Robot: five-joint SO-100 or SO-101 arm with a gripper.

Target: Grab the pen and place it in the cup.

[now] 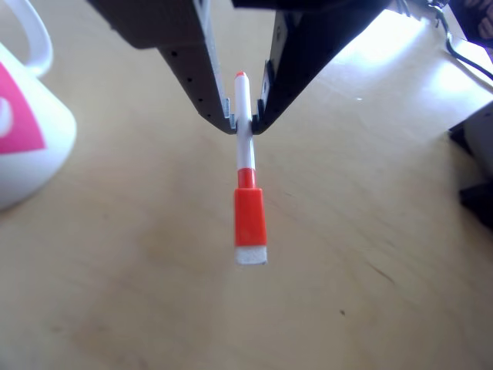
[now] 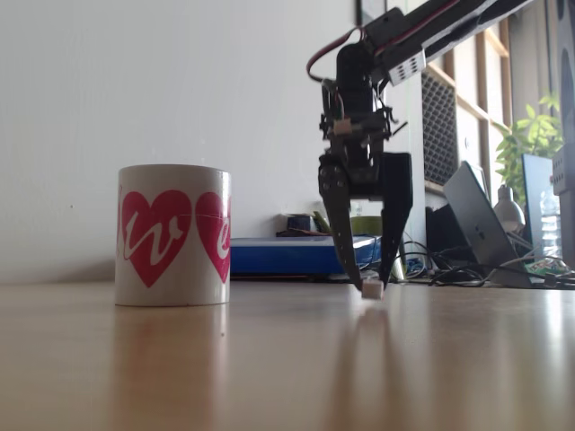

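2 dark fingers clenched on the pen [image 1: 245,146] in the other view, gripper [image 1: 245,123] pinching the slim white barrel above the chunky orange-red cap; probably light, stiff, smooth, cap-heavy, so liable to swivel in so narrow a pinch. Cup [image 1: 23,131] at left edge, well apart, bare wooden table [image 1: 347,293] between. From the fixed view, gripper [image 2: 367,280] pointing down, pen's white tip [image 2: 371,290] at or just above the tabletop; cup [image 2: 173,235] upright, left of it; blue box [image 2: 287,254] and laptop [image 2: 481,224] behind, out of the way.
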